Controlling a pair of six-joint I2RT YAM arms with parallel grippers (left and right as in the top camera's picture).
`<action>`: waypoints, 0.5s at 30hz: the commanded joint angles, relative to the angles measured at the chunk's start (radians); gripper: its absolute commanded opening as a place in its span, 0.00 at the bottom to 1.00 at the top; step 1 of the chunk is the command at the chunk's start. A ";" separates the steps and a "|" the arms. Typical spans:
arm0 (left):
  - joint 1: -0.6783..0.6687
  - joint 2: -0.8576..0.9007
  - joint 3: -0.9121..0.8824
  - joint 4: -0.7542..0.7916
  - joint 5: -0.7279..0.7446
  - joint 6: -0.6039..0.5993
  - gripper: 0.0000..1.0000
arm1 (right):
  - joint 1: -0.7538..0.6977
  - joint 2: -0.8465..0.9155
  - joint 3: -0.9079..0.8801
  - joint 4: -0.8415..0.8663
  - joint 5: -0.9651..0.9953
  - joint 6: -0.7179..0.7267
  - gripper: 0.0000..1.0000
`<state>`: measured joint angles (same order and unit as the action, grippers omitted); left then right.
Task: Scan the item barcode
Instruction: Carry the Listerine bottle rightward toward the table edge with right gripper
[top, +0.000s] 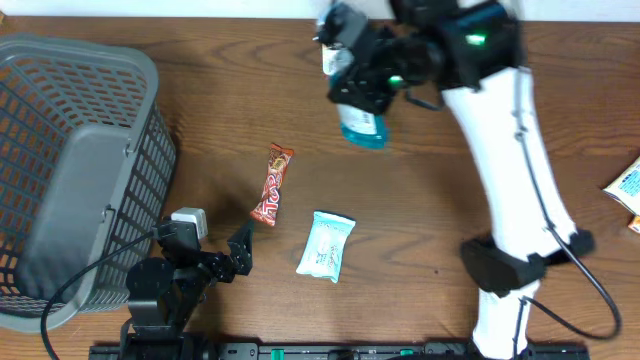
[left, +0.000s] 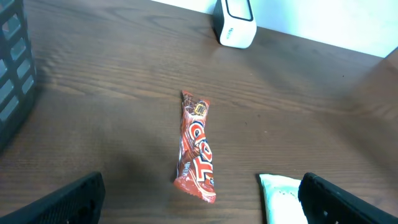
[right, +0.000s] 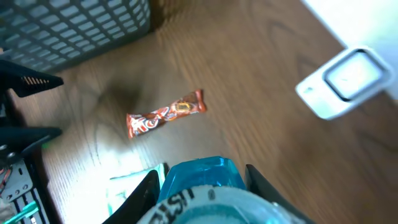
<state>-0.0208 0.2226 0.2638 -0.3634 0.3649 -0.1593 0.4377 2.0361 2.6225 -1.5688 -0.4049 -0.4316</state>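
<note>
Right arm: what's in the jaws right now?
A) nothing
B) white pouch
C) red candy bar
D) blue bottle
D: the right jaws are closed on either side of the blue bottle, held up off the table, while the red candy bar and the white pouch lie loose on the wood.

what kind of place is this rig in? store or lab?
Probably a mock checkout bench, not a real store: a white barcode scanner stands at the far edge of the wooden table, a grey shopping basket sits on it, and the right gripper holds a teal bottle.
</note>
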 joint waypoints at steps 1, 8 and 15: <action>-0.002 -0.004 0.002 0.000 0.009 0.009 0.99 | -0.055 -0.062 0.018 -0.014 -0.022 -0.011 0.02; -0.002 -0.004 0.002 0.000 0.009 0.009 0.99 | -0.174 -0.118 0.018 -0.040 -0.087 -0.005 0.02; -0.002 -0.004 0.002 0.000 0.009 0.009 0.99 | -0.186 -0.257 0.018 -0.052 0.059 0.100 0.02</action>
<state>-0.0208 0.2226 0.2638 -0.3634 0.3649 -0.1593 0.2440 1.9041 2.6213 -1.6257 -0.3683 -0.3794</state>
